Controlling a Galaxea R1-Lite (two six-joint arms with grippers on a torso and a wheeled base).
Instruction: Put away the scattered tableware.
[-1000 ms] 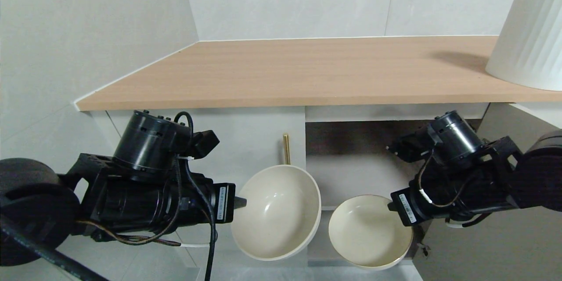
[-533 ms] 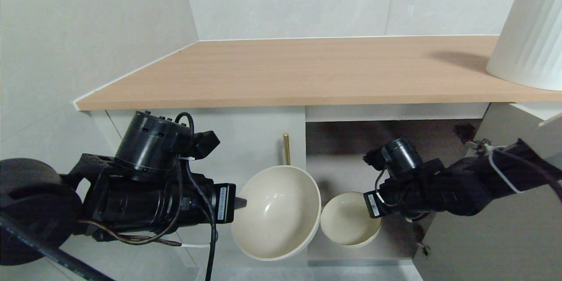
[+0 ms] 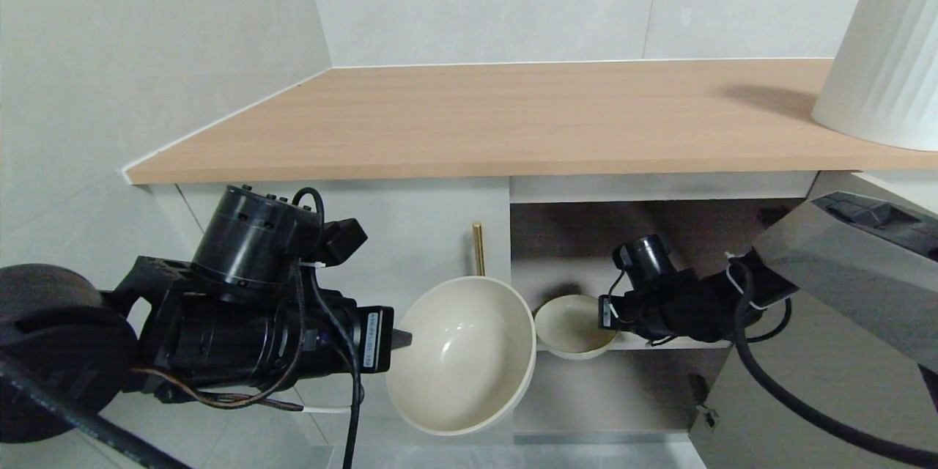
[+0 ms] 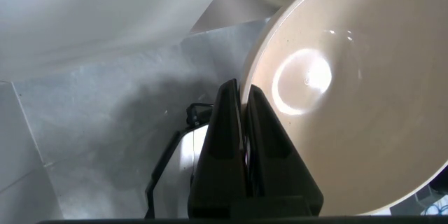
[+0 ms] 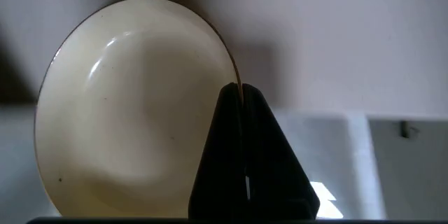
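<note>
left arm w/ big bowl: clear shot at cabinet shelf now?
Probably not. The right gripper and its small bowl occupy the opening at the shelf; the large bowl in the left gripper would crowd them.

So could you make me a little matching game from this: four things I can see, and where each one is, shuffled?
Things:
1. large bowl
2. small bowl
3. white ribbed shade
4. gold handle

Places:
a. standing on the wooden countertop
b. fixed to the closed cupboard door
c. pinched at its rim by the left gripper, in front of that door
d. held by the right gripper, inside the open cupboard

Pairs: 1-c, 2-d, 3-a, 4-b.
</note>
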